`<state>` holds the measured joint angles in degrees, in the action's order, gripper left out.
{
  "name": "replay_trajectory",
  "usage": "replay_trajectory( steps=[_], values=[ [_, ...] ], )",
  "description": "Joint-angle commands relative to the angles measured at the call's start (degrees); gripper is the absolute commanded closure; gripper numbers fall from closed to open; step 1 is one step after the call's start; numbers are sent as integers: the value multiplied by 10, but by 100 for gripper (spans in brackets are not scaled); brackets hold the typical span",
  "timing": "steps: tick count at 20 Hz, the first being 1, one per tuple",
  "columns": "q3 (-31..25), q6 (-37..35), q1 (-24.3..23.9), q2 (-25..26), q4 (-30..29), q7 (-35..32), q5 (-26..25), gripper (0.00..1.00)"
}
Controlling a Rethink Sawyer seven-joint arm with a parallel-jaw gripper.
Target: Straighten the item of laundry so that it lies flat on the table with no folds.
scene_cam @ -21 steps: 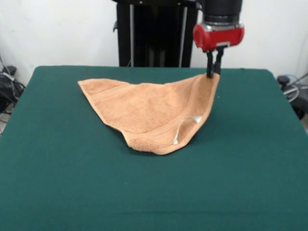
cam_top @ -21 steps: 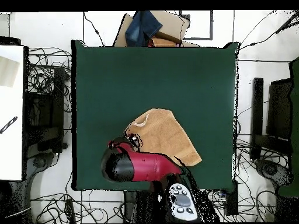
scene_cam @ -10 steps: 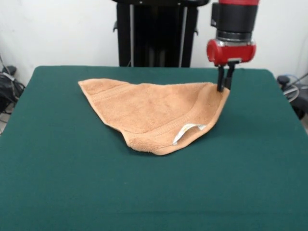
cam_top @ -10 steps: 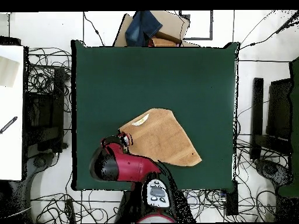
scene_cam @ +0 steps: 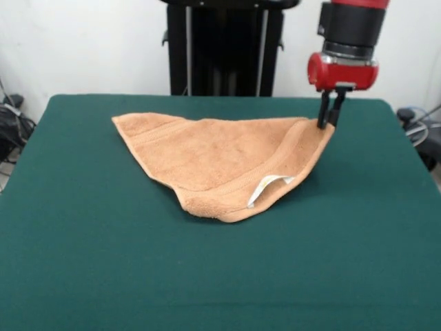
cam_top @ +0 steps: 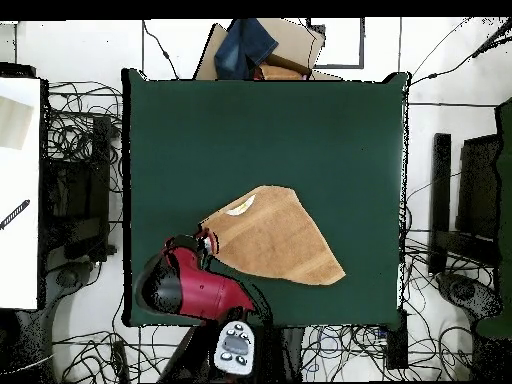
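Front view, claw (scene_cam: 329,123): hangs from a red and black wrist at the upper right, fingers drawn close and pinching the towel's far right corner
Front view, towel (scene_cam: 220,162): orange-tan terry, roughly triangular, lies a little behind the middle of the worktop; left corner points to the far left, right corner raised slightly at the claw
Front view, fold: near edge doubled over into a rounded lip pointing toward the camera, so not flat
Front view, band stripe: woven line runs along the near right edge, just inside the hem
Front view, label (scene_cam: 265,189): white strip on the folded near edge, right of the lip; yellow mark cannot be made out
Front view, worktop (scene_cam: 103,262): dark green, far larger than the towel, bare all across the near half

Overhead view, claw (cam_top: 207,242): at the towel's left corner, below the worktop's middle; fingers hidden under the red wrist
Overhead view, towel (cam_top: 272,238): in the lower middle of the worktop, long straight edge at the bottom, tapering to a point at the lower right
Overhead view, label (cam_top: 240,207): pale sliver on the towel's upper left edge
Overhead view, worktop (cam_top: 330,120): upper half bare green
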<state>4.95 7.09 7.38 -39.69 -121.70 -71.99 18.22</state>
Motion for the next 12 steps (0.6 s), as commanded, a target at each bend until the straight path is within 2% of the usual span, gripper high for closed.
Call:
replay_trajectory(
  steps=[1,6,7,12],
  values=[
    [53,25,45,-11,13,-188,85,100],
    [38,79,39,-9,1,-206,82,100],
    [38,86,41,-7,0,-204,85,0],
    [21,95,27,-6,-2,-200,69,0]
  ],
)
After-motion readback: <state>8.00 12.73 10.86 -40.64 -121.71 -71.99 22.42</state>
